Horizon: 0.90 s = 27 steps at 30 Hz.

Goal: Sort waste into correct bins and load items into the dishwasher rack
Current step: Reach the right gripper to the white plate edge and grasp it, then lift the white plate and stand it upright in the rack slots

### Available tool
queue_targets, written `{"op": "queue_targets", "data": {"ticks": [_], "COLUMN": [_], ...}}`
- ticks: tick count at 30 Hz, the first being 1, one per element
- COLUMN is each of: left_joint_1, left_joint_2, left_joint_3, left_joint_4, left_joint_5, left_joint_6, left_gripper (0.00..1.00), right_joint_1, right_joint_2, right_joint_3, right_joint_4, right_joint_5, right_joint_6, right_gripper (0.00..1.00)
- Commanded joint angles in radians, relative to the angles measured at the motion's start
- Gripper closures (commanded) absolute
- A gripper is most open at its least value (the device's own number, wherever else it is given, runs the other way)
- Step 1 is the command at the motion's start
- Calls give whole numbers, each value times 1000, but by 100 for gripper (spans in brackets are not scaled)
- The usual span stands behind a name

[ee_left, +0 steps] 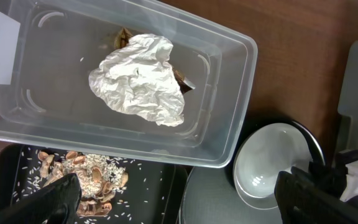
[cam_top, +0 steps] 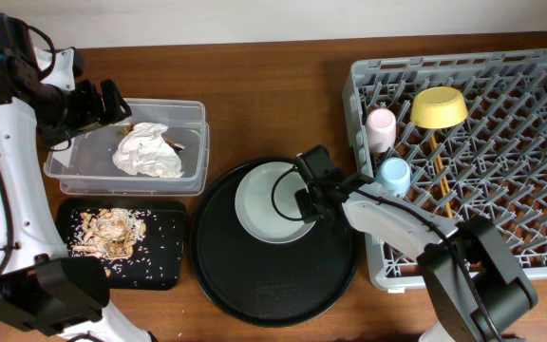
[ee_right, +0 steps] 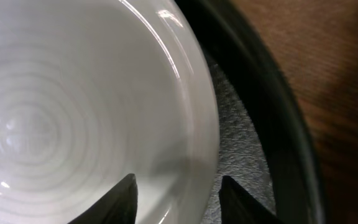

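The pale grey plate point(cam_top: 266, 201) lies on the large round black tray point(cam_top: 273, 275). My right gripper point(cam_top: 309, 197) is open with its fingers astride the plate's right rim; in the right wrist view one finger is over the plate point(ee_right: 73, 112) and one over the tray point(ee_right: 272, 124), with the gripper point(ee_right: 179, 202) not closed. My left gripper point(cam_top: 98, 103) is open and empty at the clear tub's point(cam_top: 193, 142) far left corner. The tub holds crumpled foil point(ee_left: 140, 79) and a brown wrapper point(ee_left: 122, 37). Food scraps point(cam_top: 107, 231) lie in the shallow black tray point(cam_top: 160, 256). The left fingers point(ee_left: 179, 199) are wide apart.
The grey dishwasher rack point(cam_top: 501, 218) at the right holds a pink cup point(cam_top: 381, 128), a blue cup point(cam_top: 394, 174), a yellow bowl point(cam_top: 439, 107) and chopsticks point(cam_top: 436, 171). Bare wooden table lies behind the round tray.
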Motion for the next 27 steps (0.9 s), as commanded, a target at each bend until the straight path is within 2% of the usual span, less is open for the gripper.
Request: {"op": "queue_targets", "data": {"ticks": [1,3,5,7,9,12,16,18,19,20,21,24,27], "left_joint_1": [2,2,2,2,2,2,2,2,2,2,2,2,2], "left_joint_2": [-4,-4,-4,-4,-4,-4,-4,-4,-4,-4,-4,-3,-4], "left_joint_3": [3,3,3,3,3,3,3,3,3,3,3,3,3], "left_joint_4": [0,0,0,0,0,0,0,0,0,0,0,0,0], "left_joint_5": [-3,-3,-3,-3,-3,-3,-3,-3,-3,-3,-3,-3,-3], "left_joint_6": [-6,-6,-6,-6,-6,-6,-6,-6,-6,-6,-6,-6,-6], "left_gripper": [1,1,1,1,1,1,1,1,1,1,1,1,1], "right_joint_1": [-5,-5,-5,-6,-5,-5,-5,-5,-5,-5,-5,-6,-20], "right_joint_2": [0,-3,-4,-4,-3,8,66,69,69,69,68,6,-140], "right_joint_3": [-4,-4,6,7,7,6,6,6,6,6,7,18,83], "right_joint_4": [3,3,2,2,18,61,113,110,110,111,109,109,106], "right_joint_5": [-98,-187,-219,-207,-159,-84,-99,-113,-124,-134,-135,-134,-62], "right_joint_6": [8,8,8,8,9,9,10,9,9,9,9,8,-2], "right_gripper": [59,61,69,69,56,56,57,61,68,77,94,96,96]}}
